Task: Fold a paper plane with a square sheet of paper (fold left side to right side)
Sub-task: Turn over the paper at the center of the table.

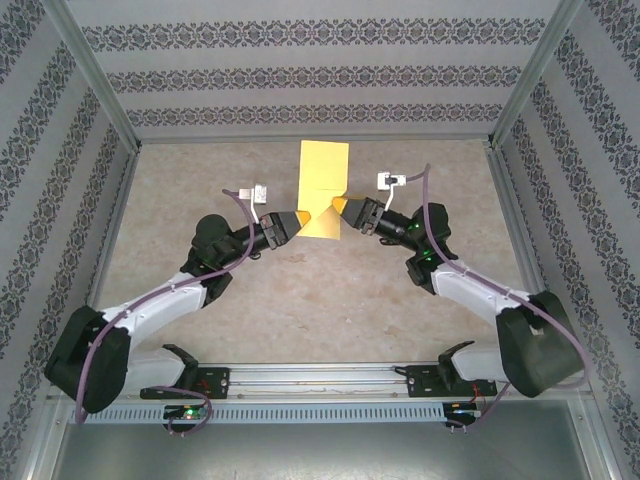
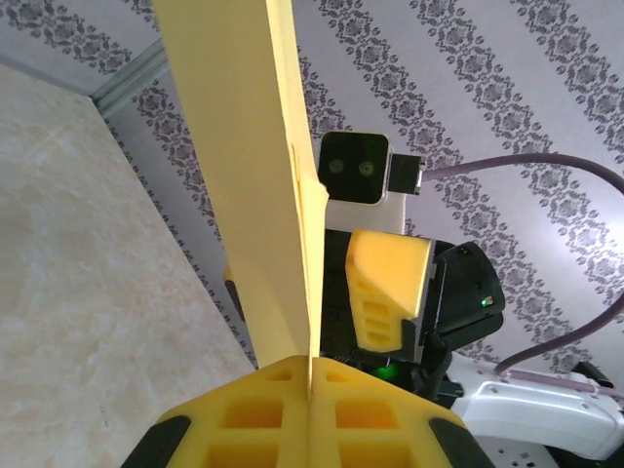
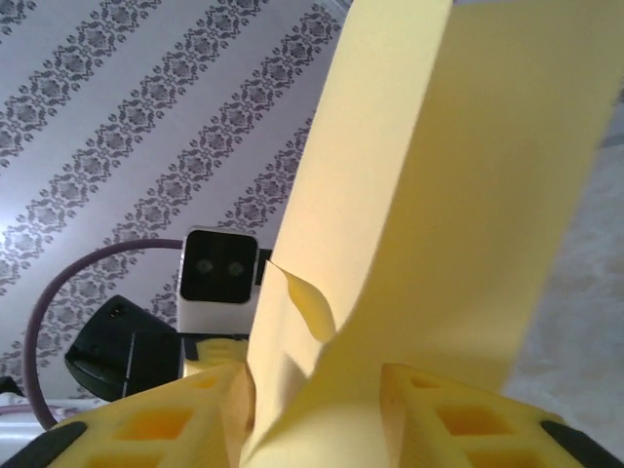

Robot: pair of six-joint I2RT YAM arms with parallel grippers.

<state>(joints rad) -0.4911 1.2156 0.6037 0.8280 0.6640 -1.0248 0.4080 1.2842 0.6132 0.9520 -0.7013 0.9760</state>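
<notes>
The left gripper (image 2: pixel 310 378) is clamped tight on the near edge of the paper (image 2: pixel 244 146), its two yellow fingers meeting with only the sheet between them. The right gripper (image 3: pixel 312 395) stands with its jaws apart. The paper passes through the gap between them, but nothing there looks pinched. Seen from above, the two grippers face each other at mid-table. The paper's near end is raised between them, and the rest reaches away toward the far wall (image 1: pixel 320 80) as a narrow folded strip. I cannot tell whether that far part rests on the table (image 1: pixel 330 290).

The risk, as I judge it, is that one grip carries the whole sheet. Thin paper held at one edge can sag, twist or swing, so the left-to-right fold would land skewed and the crease would run off line. A small curled nick (image 3: pixel 304 300) sits on the edge near the right fingers (a likely place for a tear to begin). A sideways pull or a closing finger that catches it could rip or crumple the sheet.

No brand, label or writing can be read. The paper is plain, the wall carries only an ornamental pattern, and the white camera (image 2: pixel 356 168) on the opposite wrist shows no legible mark.
</notes>
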